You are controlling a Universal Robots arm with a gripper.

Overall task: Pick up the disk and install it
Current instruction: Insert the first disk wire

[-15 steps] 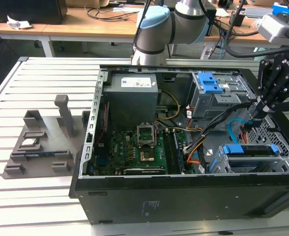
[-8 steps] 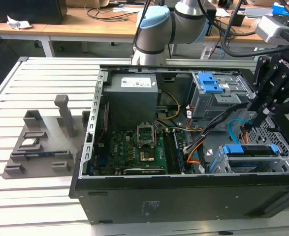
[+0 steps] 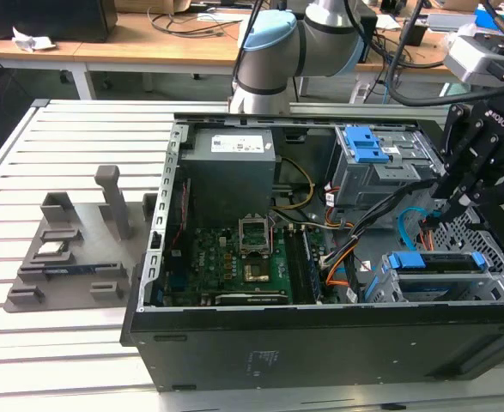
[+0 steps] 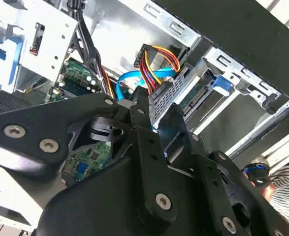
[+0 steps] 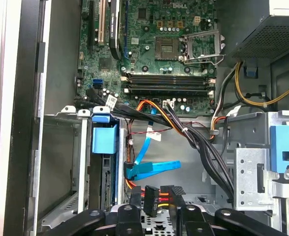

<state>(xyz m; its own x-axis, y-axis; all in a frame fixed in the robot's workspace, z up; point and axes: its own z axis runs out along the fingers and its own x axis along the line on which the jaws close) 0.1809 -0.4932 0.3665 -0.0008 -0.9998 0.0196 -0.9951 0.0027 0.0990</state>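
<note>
The disk (image 3: 436, 260), blue-bracketed, is sitting slotted in the drive cage (image 3: 492, 283) at the exterior view's right inside the open computer case (image 3: 320, 343); the claw (image 3: 440, 215) is hovering just above it, holding nothing

arm (image 3: 273, 56): grey and pale-blue joints, reaching in from the far side and bending toward the exterior view's right | wrist: black housing, tilted downward | gripper (image 3: 440, 215): black, pointing down (linkages and screws show in both wrist views) | fingers (image 4: 144, 115): drawn close together, tips nearly meeting
</note>
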